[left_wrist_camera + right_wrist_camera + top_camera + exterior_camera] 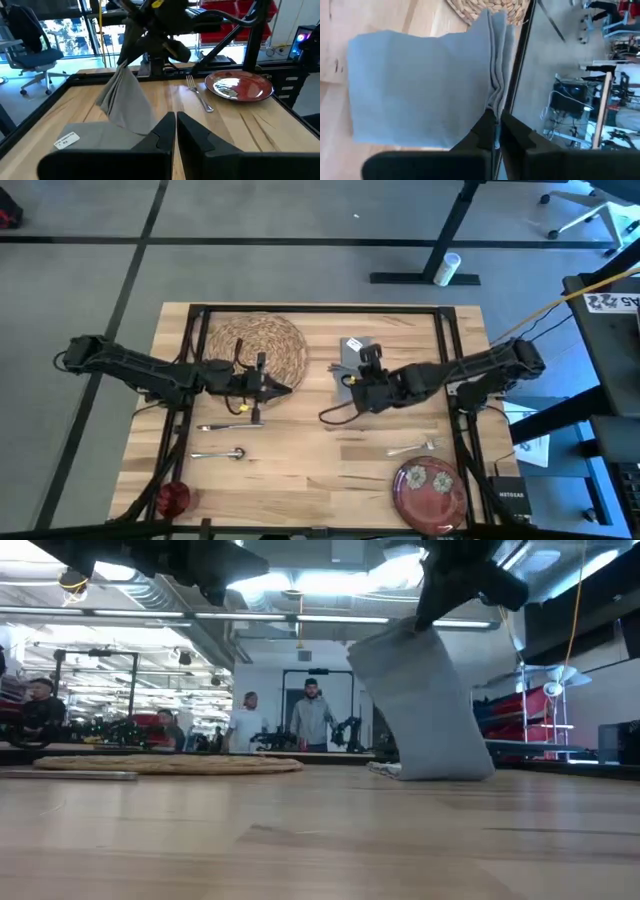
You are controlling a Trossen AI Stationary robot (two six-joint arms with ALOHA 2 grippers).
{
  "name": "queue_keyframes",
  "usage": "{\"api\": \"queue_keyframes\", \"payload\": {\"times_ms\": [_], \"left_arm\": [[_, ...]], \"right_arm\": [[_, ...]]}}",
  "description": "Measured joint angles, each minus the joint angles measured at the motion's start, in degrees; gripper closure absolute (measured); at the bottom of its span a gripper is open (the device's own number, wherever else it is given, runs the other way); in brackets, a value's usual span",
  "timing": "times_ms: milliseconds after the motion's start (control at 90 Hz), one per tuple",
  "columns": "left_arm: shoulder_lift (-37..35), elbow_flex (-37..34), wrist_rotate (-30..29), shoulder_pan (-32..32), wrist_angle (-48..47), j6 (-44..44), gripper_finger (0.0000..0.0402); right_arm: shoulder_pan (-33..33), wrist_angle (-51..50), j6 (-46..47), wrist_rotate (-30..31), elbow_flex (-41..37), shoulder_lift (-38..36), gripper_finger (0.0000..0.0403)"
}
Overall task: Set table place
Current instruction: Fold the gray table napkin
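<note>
A grey napkin (420, 705) hangs over the middle of the table (320, 470), with my right gripper (352, 380) shut on its top. Its lower end (440, 770) rests on the wood. My left gripper (283, 390) is shut on nothing, beside the near right rim of the round woven mat (255, 345). In the left wrist view its fingers (176, 122) point toward the hanging napkin (125, 100). A dark red plate (430, 485) lies near the front right, and a small red cup (172, 498) at the front left. My right gripper pinches the napkin's folded edge (495, 102) between its two fingers, where several layers show side by side. The fingers come at it from above. The napkin hangs tilted below the gripper, slack, with its lower end on the table.
A knife (225, 427) and a spoon (220, 453) lie in front of the left gripper. A fork (415, 446) lies just beyond the plate. Black frame bars (450, 380) run along the table's sides. People stand in the room beyond the far edge.
</note>
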Motion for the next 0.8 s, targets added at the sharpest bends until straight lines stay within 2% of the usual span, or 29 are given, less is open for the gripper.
{"api": "queue_keyframes", "payload": {"times_ms": [411, 800], "left_arm": [[0.0, 0.0, 0.0, 0.0, 0.0, -0.2, 0.0402], [0.0, 0.0, 0.0, 0.0, 0.0, -0.1, 0.0402]], "right_arm": [[-11.0, 13.6, -7.7, -7.1, -9.7, -0.5, 0.0403], [-23.7, 26.4, -15.1, -14.0, -14.8, -0.5, 0.0403]]}}
